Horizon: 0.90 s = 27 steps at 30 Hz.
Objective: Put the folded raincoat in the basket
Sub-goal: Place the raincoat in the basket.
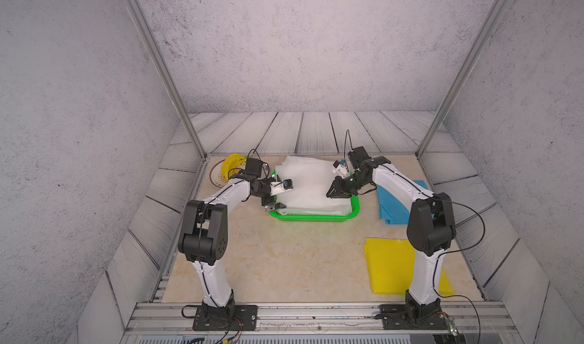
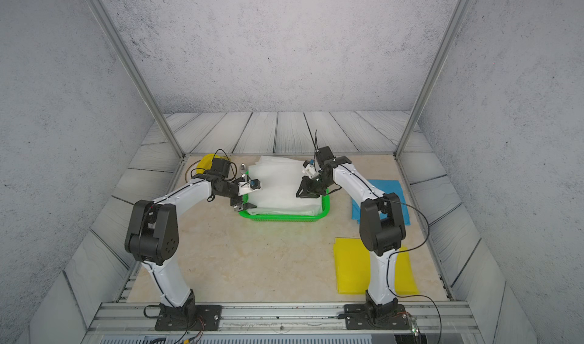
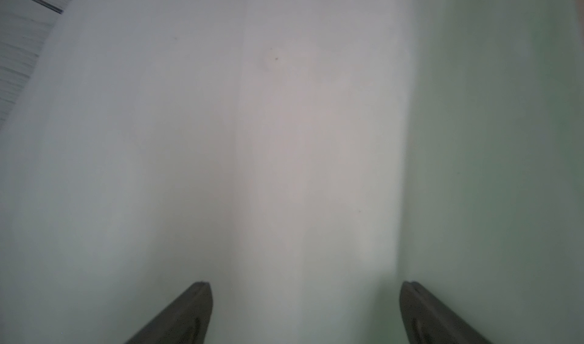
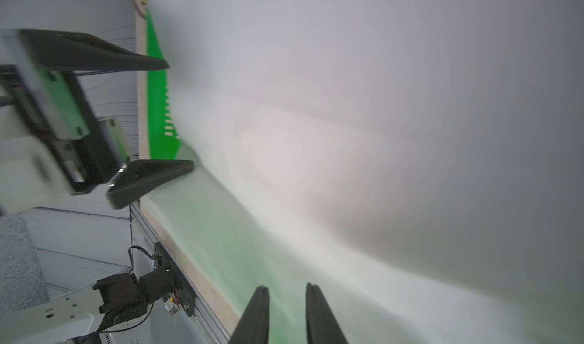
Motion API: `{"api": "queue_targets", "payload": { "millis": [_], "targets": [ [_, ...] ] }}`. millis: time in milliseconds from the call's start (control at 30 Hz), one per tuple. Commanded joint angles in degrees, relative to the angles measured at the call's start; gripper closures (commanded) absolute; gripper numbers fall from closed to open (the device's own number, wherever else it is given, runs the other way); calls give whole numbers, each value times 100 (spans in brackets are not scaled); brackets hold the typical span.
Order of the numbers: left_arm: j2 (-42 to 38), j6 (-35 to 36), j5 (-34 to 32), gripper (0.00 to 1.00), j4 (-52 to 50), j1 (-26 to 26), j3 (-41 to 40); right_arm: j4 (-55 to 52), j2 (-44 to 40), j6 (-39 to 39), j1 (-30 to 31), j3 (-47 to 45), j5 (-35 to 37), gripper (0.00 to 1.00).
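Marble tabletop [image 1: 284, 257] with white raincoat [image 1: 303, 184] in green basket [image 1: 316, 216]; left jaws wide, right jaws narrow.

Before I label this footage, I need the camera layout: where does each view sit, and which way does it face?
Both top views: high behind the arm bases, facing down and forward at the green basket holding the white raincoat; both arms show.
Left wrist: close over the raincoat; left gripper fingers wide apart.
Right wrist: across the raincoat toward the left gripper; right gripper fingers narrowly apart.
Shared: every view shows the raincoat.
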Motion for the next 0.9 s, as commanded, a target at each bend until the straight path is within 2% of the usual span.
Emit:
{"api": "queue_targets", "payload": {
  "millis": [0, 167, 267, 367, 467, 567, 700, 733, 867],
  "targets": [
    [-218, -76, 249, 1, -494, 50, 176, 244, 122, 46, -41, -220, 128, 80],
    [-375, 39, 1324, 1, -1585, 133, 614, 639, 305, -57, 25, -568, 650, 82],
    [-427, -113, 1736, 2, -1678, 109, 522, 1291, 264, 0, 98, -894, 1067, 79],
    [-444, -289, 1701, 4, -1241, 48, 199, 1690, 55, 8, 104, -1076, 921, 79],
    [-216, 145, 1517, 25, -1554, -58, 224, 1525, -266, -236, 108, -976, 736, 77],
    [92, 854, 1473, 41, -2524, -69, 594, 411, -283, -639, 115, -375, 563, 76],
    [233, 1345, 1123, 71, -3190, -61, 797, -603, -351, -864, 184, -21, 737, 76],
    [216, 1419, 1031, 75, -3253, -60, 757, -723, -370, -849, 217, -31, 743, 76],
    [33, 1602, 688, 74, -3041, -65, 290, -844, -380, -865, 345, -250, 710, 76]
  ]
}}
